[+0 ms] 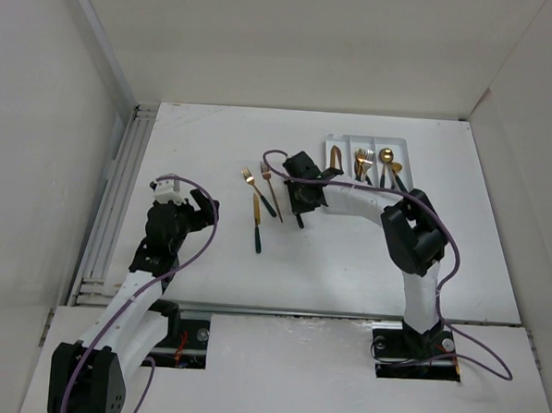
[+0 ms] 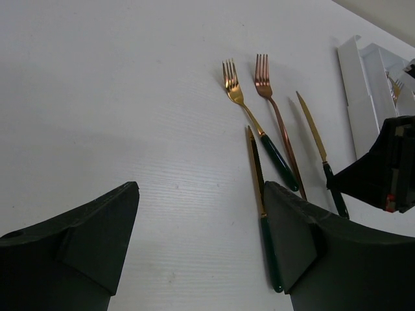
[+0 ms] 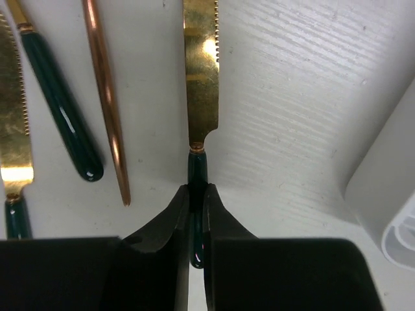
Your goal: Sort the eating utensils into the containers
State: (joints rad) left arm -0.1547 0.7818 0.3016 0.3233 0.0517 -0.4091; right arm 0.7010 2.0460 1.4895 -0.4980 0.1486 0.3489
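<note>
The right fingers (image 3: 183,217) are clenched on the dark green handle of a gold knife (image 3: 201,71), which lies flat on the white counter (image 3: 292,84). The handle's end sticks out past the pads, and the blade tip runs off the top of the wrist view. Just left of it lie three more utensils:

- a copper fork (image 3: 107,103), with only its stem showing
- a green-handled fork (image 3: 61,110), with its head cut off
- a second knife (image 3: 13,129), clipped by the left edge

At the right edge, a blurred rounded corner of the white tray (image 3: 389,194) sits near the gold knife but apart from it.

From above, the right arm (image 1: 350,199) crosses the tray's near end and hides it, and the gold knife is hard to make out beneath the fingers there. Of the three compartments, the left one shows a tray knife (image 1: 336,159), the middle one tray forks (image 1: 363,163), and the right one spoons (image 1: 389,160). They are too small to count.

The left fingers (image 2: 84,246) are spread wide with nothing between them, over bare counter and well apart from the tray. In that wrist view one finger overlaps part of the second knife's handle.
</note>
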